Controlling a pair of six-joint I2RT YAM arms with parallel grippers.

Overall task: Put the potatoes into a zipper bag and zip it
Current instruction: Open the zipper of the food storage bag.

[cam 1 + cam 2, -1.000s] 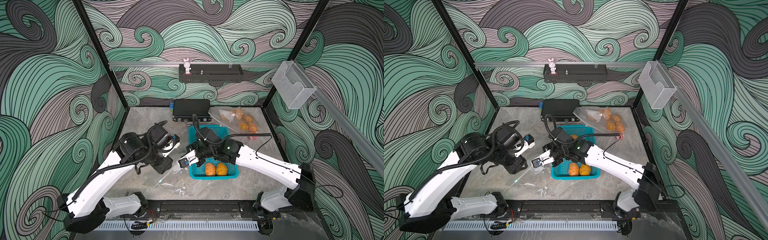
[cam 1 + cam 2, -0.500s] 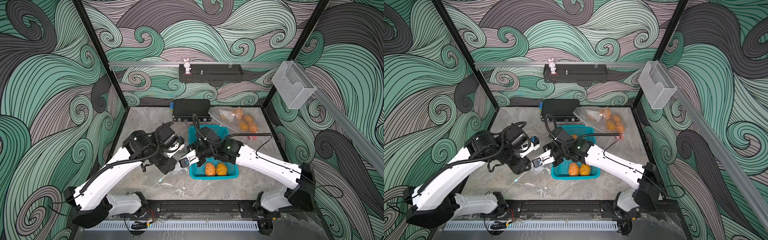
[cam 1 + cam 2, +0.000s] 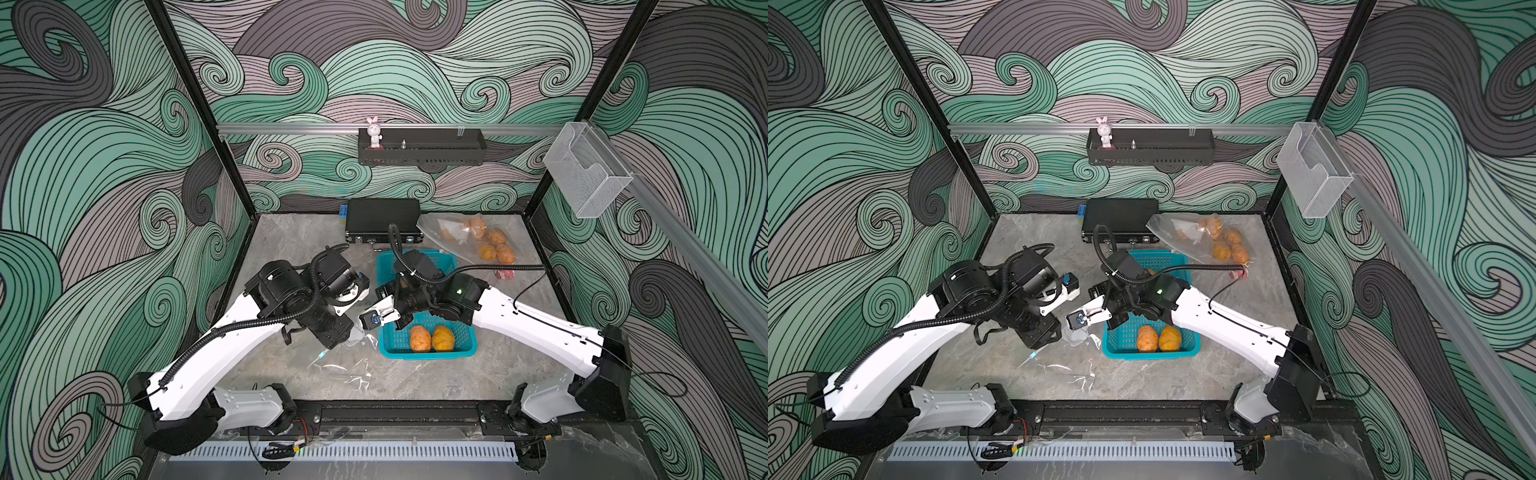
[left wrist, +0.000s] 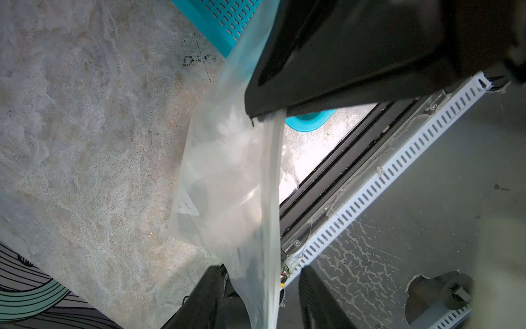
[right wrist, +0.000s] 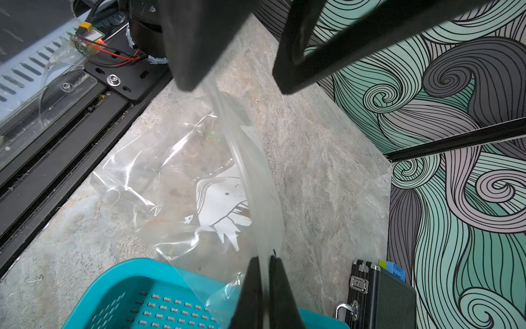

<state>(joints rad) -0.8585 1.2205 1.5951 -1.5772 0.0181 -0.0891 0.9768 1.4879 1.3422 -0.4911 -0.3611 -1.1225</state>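
The clear zipper bag [image 3: 345,368] with a white whale print [image 5: 222,199] hangs in the air to the left of the teal basket [image 3: 428,354]. My right gripper [image 5: 266,287] is shut on the bag's rim and holds it up beside the basket. My left gripper [image 4: 260,302] is open, its two fingers [image 5: 193,42] standing on either side of the same rim without pinching it. Two orange potatoes [image 3: 419,337] lie side by side at the basket's near end. The bag in my grip has no potato inside.
A second clear bag [image 3: 453,237] holding several potatoes [image 3: 494,245] lies at the back right. A black case [image 3: 382,218] stands at the back wall behind the basket. A small pink object [image 3: 505,274] sits right of the basket. The black base rail [image 3: 395,413] runs along the front.
My left arm has moved slightly right toward the right gripper, and its open fingers straddle the lifted bag rim. The right arm and the potatoes have not moved.
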